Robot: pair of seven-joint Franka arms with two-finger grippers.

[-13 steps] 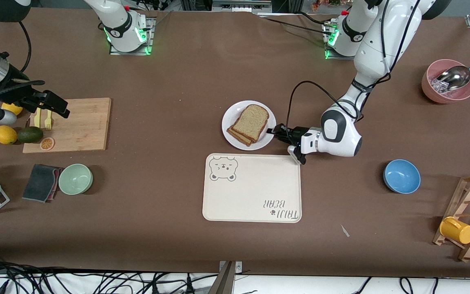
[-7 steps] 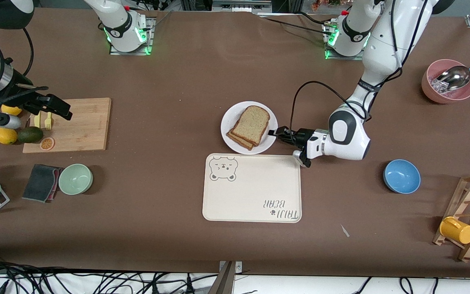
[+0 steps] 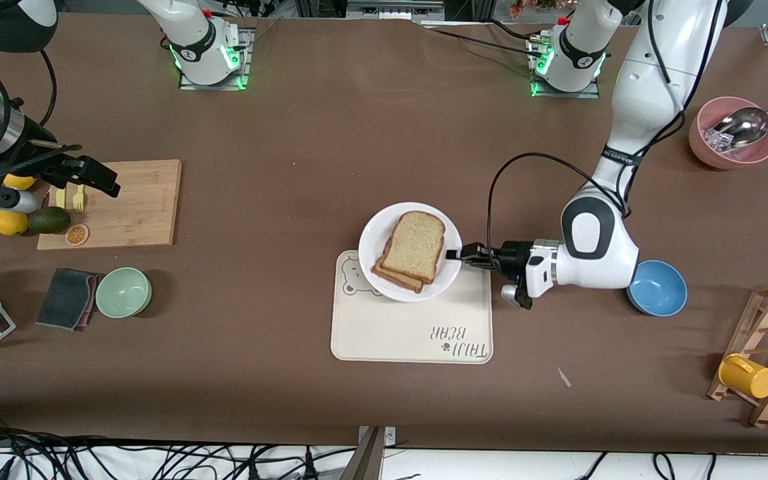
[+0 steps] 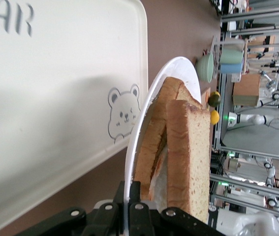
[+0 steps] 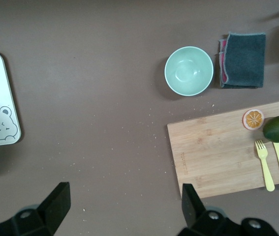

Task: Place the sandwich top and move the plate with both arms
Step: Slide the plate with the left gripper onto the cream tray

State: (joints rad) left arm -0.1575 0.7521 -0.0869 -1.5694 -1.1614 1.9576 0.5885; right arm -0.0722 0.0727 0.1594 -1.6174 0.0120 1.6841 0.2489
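L hand (image 3: 456, 254) horiz, clamped on plate (image 3: 377, 235) rim over tray (image 3: 384, 333). R hand (image 3: 94, 177) waits over board (image 3: 137, 200), spread.

Both arms are glossy white with rounded joint housings. The left arm (image 3: 597, 243) has a black oval joint cap, a black band with small lettering and a looping black cable. Green lights glow on both bases. The grippers' fingers (image 5: 58, 199) are matte black with small screws.
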